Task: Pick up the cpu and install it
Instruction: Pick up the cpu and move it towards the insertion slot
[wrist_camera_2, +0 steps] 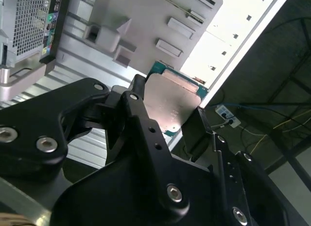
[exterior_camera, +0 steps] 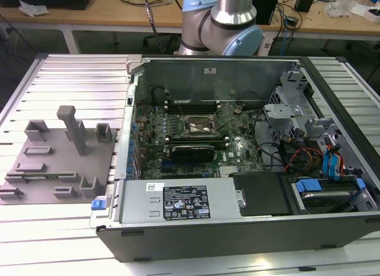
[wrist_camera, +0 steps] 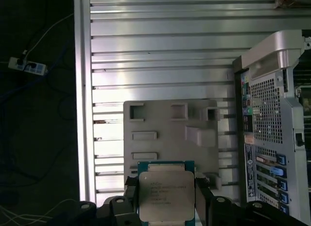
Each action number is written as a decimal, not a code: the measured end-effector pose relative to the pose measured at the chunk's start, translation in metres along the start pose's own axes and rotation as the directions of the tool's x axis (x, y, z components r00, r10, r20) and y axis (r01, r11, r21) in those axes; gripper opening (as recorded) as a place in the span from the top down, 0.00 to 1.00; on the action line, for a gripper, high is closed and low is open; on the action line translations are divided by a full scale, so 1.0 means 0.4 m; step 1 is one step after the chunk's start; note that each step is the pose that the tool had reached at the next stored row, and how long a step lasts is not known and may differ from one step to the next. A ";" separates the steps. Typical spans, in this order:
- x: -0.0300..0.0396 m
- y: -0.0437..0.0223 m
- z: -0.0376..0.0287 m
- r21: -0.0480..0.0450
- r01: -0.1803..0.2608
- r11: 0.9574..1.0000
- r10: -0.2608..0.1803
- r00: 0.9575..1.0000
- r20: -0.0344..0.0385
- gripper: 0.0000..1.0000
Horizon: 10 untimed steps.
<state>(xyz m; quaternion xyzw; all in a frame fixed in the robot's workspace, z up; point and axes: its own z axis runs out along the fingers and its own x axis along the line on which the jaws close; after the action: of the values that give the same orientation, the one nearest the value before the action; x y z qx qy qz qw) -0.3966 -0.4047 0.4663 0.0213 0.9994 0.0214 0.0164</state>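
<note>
Two black fingers (wrist_camera: 131, 199) close on the cpu (wrist_camera: 166, 197) from opposite sides in the first wrist view, so I read the jaws as drawn in to the chip's width and gripping it. Its pale silver top faces that camera, with a thin teal-green rim around it. In the second wrist view the cpu (wrist_camera_2: 170, 102) sits tilted between the fingers (wrist_camera_2: 141, 116), its metal top catching the light.

I see the chip held clear of the grey plastic tray (wrist_camera: 165, 119), which lies beyond it on the ribbed aluminium counter (wrist_camera: 160, 51); the cpu lines up with one edge of the tray. Just beside the tray stands the open computer case (wrist_camera: 265, 114), its perforated rear panel and ports toward the first wrist camera. A white power strip (wrist_camera: 26, 66) lies on the dark floor past the counter's edge.

From the exterior view I have the case lying open on the counter, with the tray on the exterior view's left, its blocks upright. Inside the case the motherboard (exterior_camera: 178, 136) carries the dark square socket (exterior_camera: 199, 126) with its metal frame, near the middle. The arm (exterior_camera: 228, 15), silver and pale blue, rises behind the case.
</note>
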 end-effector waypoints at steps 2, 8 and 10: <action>-0.018 0.001 0.001 0.000 0.000 1.000 0.000 1.000 0.000 0.45; -0.091 0.004 0.003 0.000 0.000 1.000 0.000 1.000 0.000 0.45; -0.112 0.005 0.004 0.000 0.000 1.000 0.000 1.000 0.000 0.45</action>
<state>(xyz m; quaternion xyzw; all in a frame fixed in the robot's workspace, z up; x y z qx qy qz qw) -0.3515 -0.4048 0.4663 0.0213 0.9994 0.0213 0.0165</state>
